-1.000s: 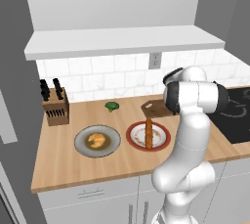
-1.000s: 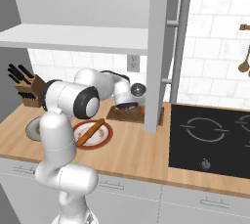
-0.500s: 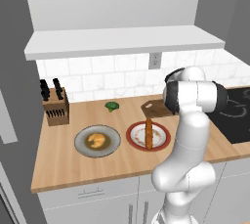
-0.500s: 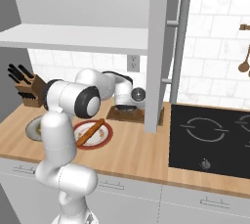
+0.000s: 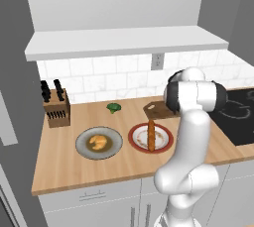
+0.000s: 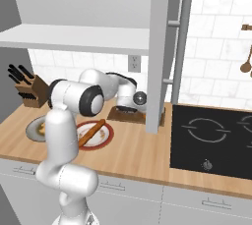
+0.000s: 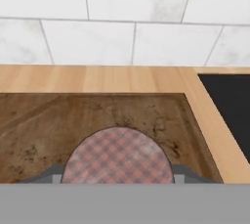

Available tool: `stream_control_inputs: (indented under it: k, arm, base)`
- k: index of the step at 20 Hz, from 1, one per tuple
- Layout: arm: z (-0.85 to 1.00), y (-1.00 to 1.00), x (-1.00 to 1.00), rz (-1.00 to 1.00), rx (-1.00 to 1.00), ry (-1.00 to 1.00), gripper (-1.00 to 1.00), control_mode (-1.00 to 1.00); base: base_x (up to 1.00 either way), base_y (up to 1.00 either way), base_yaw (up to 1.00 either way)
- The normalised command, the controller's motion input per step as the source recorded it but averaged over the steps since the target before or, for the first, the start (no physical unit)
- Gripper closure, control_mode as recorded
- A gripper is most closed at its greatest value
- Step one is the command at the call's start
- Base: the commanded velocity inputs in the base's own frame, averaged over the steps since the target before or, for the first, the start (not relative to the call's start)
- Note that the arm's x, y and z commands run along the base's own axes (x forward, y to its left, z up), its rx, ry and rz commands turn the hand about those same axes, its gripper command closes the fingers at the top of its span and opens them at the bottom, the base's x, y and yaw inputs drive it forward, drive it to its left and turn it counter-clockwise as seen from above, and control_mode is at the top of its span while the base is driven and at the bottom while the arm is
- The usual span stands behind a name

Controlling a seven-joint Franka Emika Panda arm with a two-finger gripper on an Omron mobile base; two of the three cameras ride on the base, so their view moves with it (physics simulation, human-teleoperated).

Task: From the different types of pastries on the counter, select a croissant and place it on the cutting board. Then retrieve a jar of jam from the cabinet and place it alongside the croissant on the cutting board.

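Item: jar of jam (image 7: 117, 155), carried in hand (image 7: 117, 177), low over cutting board (image 7: 73, 118).

Hand clamped on the jar, one finger (image 7: 48, 174) at each side of its pink plaid lid. The board is directly beneath and ahead of the hand, with its long axis running along the tiled wall (image 7: 132, 17). Bare dark wood shows on both sides of the jar. The bench (image 7: 97, 78) edges the board's far side, and the black hob (image 7: 229, 100) is just beyond its right end. The croissant (image 5: 99, 142) lies on a grey plate (image 5: 82, 147), well apart from the board and to the arm's left, past the red-rimmed plate (image 5: 135, 141) with the stick pastry (image 5: 151, 134). Judgement: set-down is a short straight descent, but the croissant is not yet on the board for the jar to stand beside.
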Motion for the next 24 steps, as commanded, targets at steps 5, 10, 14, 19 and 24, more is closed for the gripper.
stream_control_inputs:
  k: [5,10,14,19,24]
  arm:
    - [0.00,0.00,0.45,0.00,0.02,-0.01,1.00,-1.00]
    - [-0.15,0.00,0.03,0.00,0.02,0.00,1.00,-1.00]
    - [-0.30,0.00,0.00,0.00,0.00,0.00,1.00,-1.00]
    - [-0.13,0.00,0.00,0.00,0.03,0.00,-1.00,-1.00]
    - [0.16,0.00,0.00,0.00,0.04,0.00,-1.00,-1.00]
  base:
    - [0.00,0.00,0.00]
    - [0.00,0.00,0.00]
    - [0.00,0.00,0.00]
    - [0.00,0.00,0.00]
    - [0.00,0.00,0.00]
